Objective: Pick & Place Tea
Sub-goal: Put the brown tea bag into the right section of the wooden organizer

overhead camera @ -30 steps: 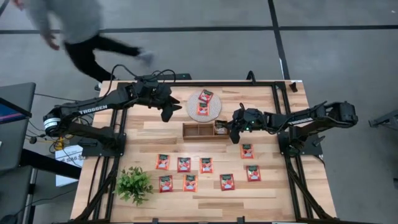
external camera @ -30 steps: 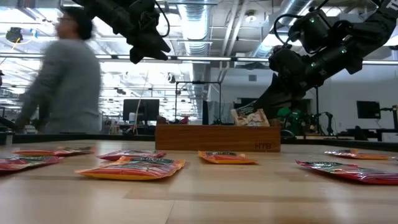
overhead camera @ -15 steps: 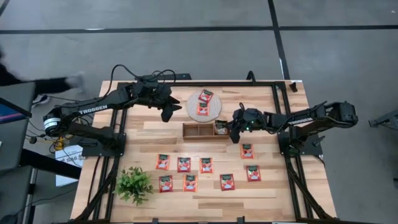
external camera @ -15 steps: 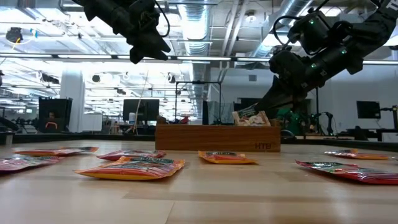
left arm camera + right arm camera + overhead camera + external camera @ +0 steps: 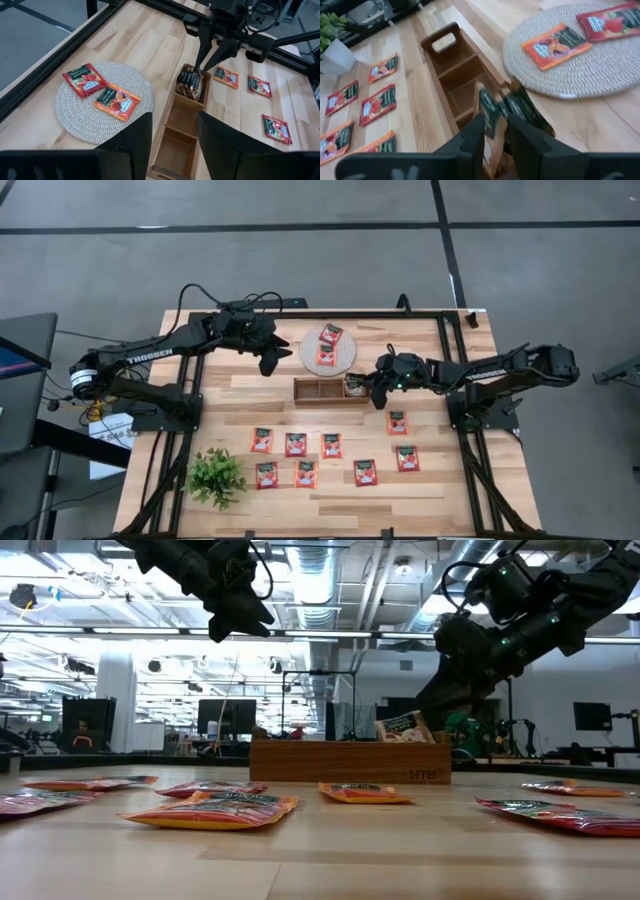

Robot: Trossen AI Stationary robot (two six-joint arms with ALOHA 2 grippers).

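Observation:
Several red-orange tea sachets [image 5: 330, 445] lie flat in two rows on the near half of the table. Two more lie on the round woven mat [image 5: 340, 362]. Several sachets [image 5: 517, 107] stand on edge in the right end compartment of the wooden tray [image 5: 315, 391]. My right gripper [image 5: 496, 122] points down over that compartment. Its fingers are a little apart, on either side of the top of one standing sachet [image 5: 490, 110]; I cannot tell whether they touch it. My left gripper [image 5: 270, 363] hangs open and empty above the table, left of the mat.
A potted plant [image 5: 215, 476] stands at the near left corner. The tray's other two compartments [image 5: 175, 135] hold nothing. Bare wood lies between the tray and the sachet rows. The black frame rails run along the table's edges.
My right gripper has drawn a little toward the table's right edge over the tray. The sachets in the tray's end compartment stand more upright than before. A person beyond the table's far left has walked out of view.

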